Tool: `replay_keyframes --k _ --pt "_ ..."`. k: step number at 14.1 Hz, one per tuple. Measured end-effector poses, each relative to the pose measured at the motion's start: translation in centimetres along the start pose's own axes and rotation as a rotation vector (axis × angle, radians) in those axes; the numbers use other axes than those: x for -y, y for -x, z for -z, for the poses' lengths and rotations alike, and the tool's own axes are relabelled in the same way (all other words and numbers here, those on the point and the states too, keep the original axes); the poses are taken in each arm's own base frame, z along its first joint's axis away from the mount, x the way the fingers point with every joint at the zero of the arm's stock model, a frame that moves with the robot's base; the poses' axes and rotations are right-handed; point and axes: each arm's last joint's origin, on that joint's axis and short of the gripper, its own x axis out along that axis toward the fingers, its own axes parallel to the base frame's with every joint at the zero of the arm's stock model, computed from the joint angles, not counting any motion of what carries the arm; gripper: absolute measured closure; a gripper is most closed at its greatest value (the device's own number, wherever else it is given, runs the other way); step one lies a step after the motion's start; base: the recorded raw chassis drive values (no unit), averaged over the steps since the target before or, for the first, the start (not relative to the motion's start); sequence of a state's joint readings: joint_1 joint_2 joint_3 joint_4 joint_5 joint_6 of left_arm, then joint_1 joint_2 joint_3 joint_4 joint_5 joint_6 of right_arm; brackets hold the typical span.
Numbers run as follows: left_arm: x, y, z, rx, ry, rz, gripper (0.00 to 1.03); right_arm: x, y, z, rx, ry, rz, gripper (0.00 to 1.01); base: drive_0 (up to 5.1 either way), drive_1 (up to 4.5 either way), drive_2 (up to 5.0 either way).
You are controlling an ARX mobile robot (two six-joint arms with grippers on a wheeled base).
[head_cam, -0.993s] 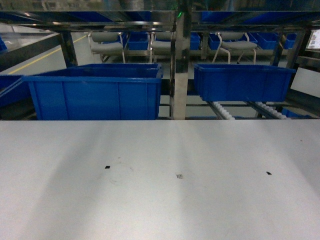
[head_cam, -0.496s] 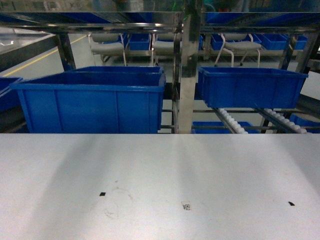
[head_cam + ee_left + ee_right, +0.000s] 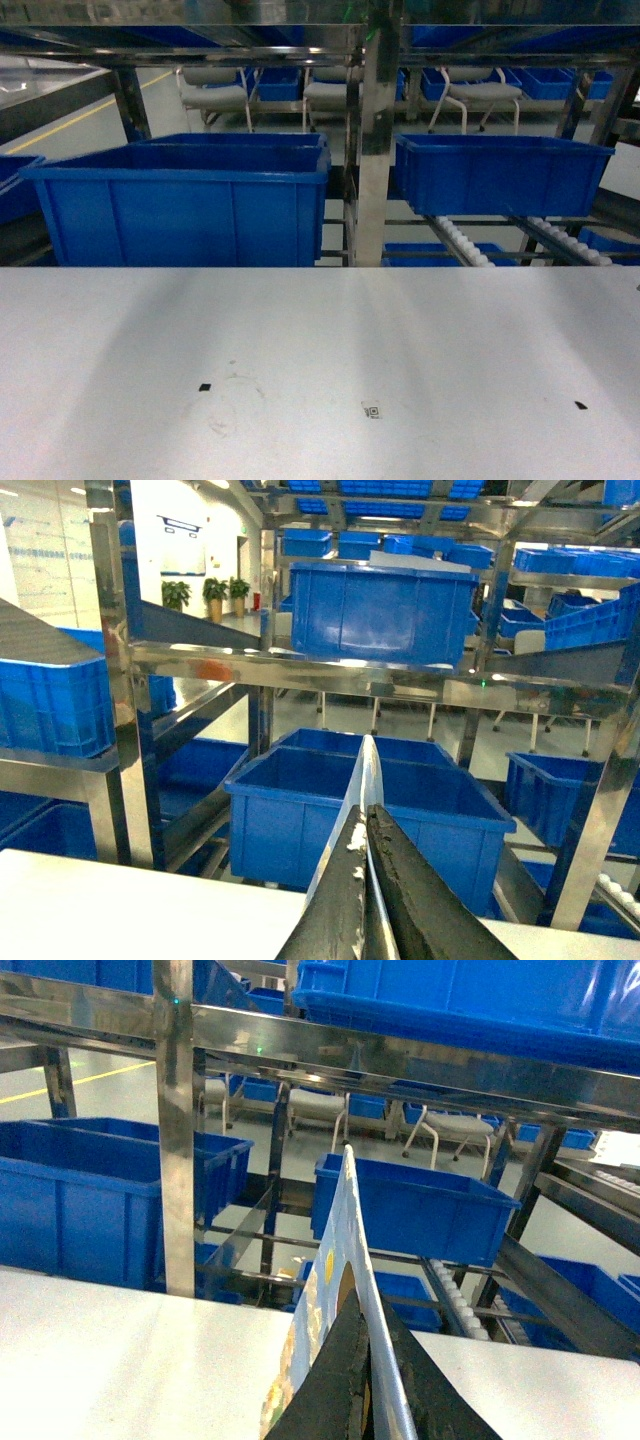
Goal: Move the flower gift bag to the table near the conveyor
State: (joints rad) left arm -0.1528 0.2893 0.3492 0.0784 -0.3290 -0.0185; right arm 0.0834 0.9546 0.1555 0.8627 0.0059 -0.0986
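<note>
The white surface (image 3: pixel 320 370) fills the lower half of the head view, bare but for small black markers; no arm or bag shows there. Behind it, across the upper half, stands the conveyor (image 3: pixel 470 245), its steel frame holding a large blue bin (image 3: pixel 180 205) at left and a smaller blue bin (image 3: pixel 500 175) at right, with white rollers visible under the latter.

In the left wrist view, the left gripper (image 3: pixel 365 830) rises from the bottom centre, its dark fingers (image 3: pixel 410 900) pressed together on the thin upright edge of the flower gift bag (image 3: pixel 370 770).

In the right wrist view, the right gripper (image 3: pixel 362 1345) likewise pinches the bag's edge at bottom centre; the printed panel hangs lower left of the fingers.
</note>
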Motion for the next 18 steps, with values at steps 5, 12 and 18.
replay_keyframes --k 5,12,18 --pt "0.0 0.0 0.0 0.000 0.000 0.000 1.01 0.1 -4.8 5.5 -0.102 0.020 -0.052 0.99 0.0 0.00 0.0" --pt "0.0 0.0 0.0 -0.001 0.000 0.000 1.01 -0.2 -6.5 10.5 -0.315 0.039 -0.086 0.99 0.0 0.00 0.0" --pt "0.0 0.0 0.0 0.000 0.000 0.000 1.01 0.2 -9.1 11.7 -0.315 0.054 -0.096 0.99 0.0 0.00 0.0"
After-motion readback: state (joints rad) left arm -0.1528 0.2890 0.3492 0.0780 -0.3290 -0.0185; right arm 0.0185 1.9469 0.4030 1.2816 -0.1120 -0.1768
